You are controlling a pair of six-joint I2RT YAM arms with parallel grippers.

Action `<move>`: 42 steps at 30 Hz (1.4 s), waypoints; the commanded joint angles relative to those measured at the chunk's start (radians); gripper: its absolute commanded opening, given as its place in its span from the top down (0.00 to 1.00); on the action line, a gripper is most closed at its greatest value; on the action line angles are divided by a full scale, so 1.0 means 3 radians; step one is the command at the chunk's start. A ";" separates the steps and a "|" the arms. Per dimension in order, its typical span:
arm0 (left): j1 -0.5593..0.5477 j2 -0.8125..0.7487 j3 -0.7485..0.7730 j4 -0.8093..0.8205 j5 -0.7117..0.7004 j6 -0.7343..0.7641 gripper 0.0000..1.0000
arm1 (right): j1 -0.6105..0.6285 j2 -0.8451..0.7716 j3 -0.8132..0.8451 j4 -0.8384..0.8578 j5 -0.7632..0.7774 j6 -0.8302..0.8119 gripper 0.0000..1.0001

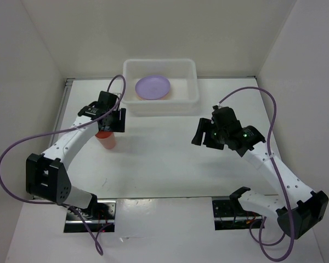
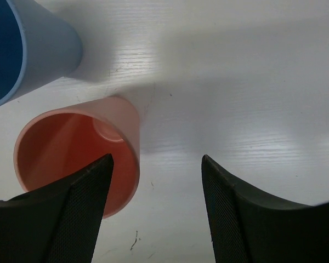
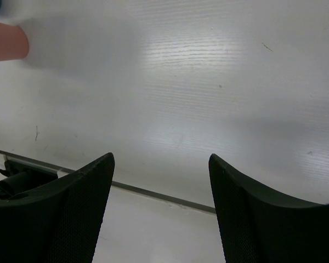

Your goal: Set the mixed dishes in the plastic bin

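Two cups stand close on the bench [image 2: 236, 82]. Left tool [image 2: 156, 164], released, could tip the red cup [image 2: 77, 159] against the blue cup [image 2: 33, 49] if it closes off-centre; right tool [image 3: 162, 161] is released too.

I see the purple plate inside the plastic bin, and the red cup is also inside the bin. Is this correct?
Not quite. The purple plate is inside the plastic bin, but the red cup is outside it, on the table by the left gripper. The top external view shows this.
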 commanded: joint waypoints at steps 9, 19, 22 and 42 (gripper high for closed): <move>0.0124 0.0288 -0.0019 0.0047 -0.0006 0.0059 0.65 | -0.0072 -0.0027 -0.0021 0.0204 -0.0106 -0.0099 0.25; -0.0075 0.0166 0.0418 -0.0300 0.0413 0.0024 1.00 | -0.0190 -0.0113 0.0010 0.0169 0.0103 -0.0099 0.25; -0.0346 0.0048 0.0899 -0.0504 0.0556 -0.0058 1.00 | -0.0444 -0.0342 -0.0071 0.0169 0.0333 0.0045 0.25; -0.0684 0.3166 0.5764 -0.0864 0.0536 -0.0089 1.00 | -0.0860 -0.0978 -0.0363 0.0061 0.0405 0.0464 0.20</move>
